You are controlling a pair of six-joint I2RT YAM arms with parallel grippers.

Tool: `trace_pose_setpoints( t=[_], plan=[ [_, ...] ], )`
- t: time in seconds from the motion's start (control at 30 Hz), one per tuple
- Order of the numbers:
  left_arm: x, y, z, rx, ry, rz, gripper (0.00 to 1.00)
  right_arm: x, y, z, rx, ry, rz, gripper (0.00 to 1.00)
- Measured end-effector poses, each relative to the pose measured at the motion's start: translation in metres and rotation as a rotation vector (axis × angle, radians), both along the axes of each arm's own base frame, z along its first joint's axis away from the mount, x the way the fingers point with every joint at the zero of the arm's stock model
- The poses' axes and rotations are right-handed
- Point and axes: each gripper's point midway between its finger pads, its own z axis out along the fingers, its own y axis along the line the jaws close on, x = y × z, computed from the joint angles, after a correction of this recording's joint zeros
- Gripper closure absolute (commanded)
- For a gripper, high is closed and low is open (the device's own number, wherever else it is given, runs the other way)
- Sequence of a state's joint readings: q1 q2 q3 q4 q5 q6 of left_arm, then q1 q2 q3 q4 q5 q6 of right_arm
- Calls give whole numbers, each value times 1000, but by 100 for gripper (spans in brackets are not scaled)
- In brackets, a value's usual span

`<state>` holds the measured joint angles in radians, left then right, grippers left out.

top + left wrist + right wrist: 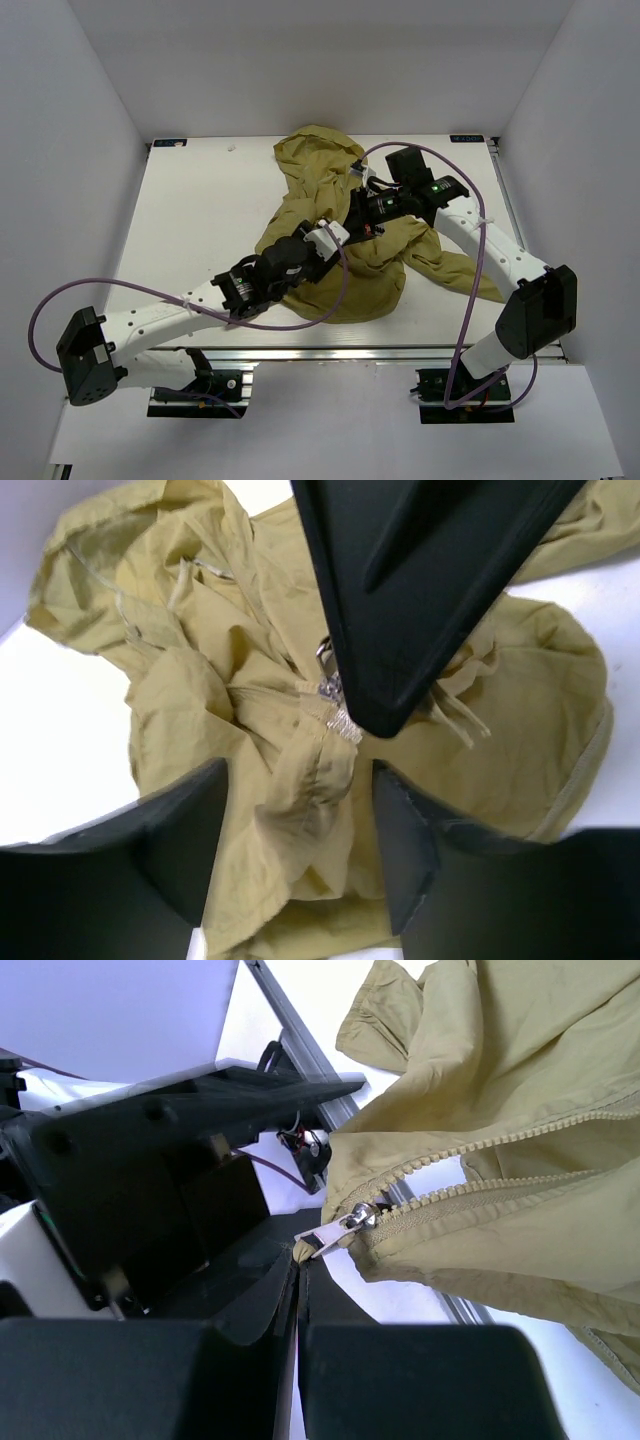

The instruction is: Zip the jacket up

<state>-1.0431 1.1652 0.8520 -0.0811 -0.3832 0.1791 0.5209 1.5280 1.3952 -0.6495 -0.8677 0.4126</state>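
The left pincer (300, 775) hangs spread over the heap, gripping nothing, with a rumpled fold of the jacket (375, 275) under the gap between its fingers; whether they touch the cloth I cannot tell. The jacket sits crumpled about the middle of the table (200, 200), its hood (320, 150) toward twelve o'clock seen from above and a sleeve (470, 280) trailing off toward four. What matters is the zipper pull (340, 1232). From the left pincer it lies at twelve o'clock, just beyond the fingertips, right against the tip of the right pincer (298, 1270), which points in from the opposite side. That right pincer is clenched tight on the jacket at the foot of the zipper. The pull's free end runs down to the seam between its fingers, though I cannot make out whether it pinches the tab or only the cloth beside it. From the pull the two rows of teeth (470, 1192) run off toward two o'clock in the right wrist's view and part almost at once, so I'd judge nearly the whole zipper is yet to be closed. That long line leads away from the left pincer, so to my eye the left is best placed to pin the hem while the right draws the pull along the teeth.
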Motion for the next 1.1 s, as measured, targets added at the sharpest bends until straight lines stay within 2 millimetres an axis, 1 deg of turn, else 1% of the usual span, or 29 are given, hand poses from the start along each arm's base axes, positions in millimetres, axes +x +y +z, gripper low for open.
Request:
trace_pose_setpoints(
  t=[0.03,0.07,0.13,0.2,0.33,0.43,0.57,0.73,0.83,0.9,1.1],
  plan=[
    [1,0,0,6,-5,0,46,0,0,0,1,0,1,100],
    [2,-1,-1,13,-9,-1,57,0,0,0,2,1,2,100],
    [3,-2,0,14,-17,-6,82,0,0,0,2,2,3,100],
    [3,-4,5,4,-35,-14,100,-1,0,0,3,4,4,100],
    [3,-9,17,-34,-64,-38,100,0,1,-3,1,15,8,100],
    [1,-14,20,-49,-70,-69,100,2,1,-6,-5,21,5,100],
    [-4,-18,18,-52,-58,-103,100,11,1,-5,-15,9,-24,100],
    [-13,-17,13,-71,-11,-107,100,25,1,7,12,-13,-65,100],
    [-18,-13,6,-101,34,-92,100,25,2,11,30,6,-62,100],
    [-22,-12,5,-129,60,-87,100,24,4,8,31,32,-54,100],
    [-35,-10,-6,-181,152,-74,100,22,10,-11,16,130,-21,100]
  ],
)
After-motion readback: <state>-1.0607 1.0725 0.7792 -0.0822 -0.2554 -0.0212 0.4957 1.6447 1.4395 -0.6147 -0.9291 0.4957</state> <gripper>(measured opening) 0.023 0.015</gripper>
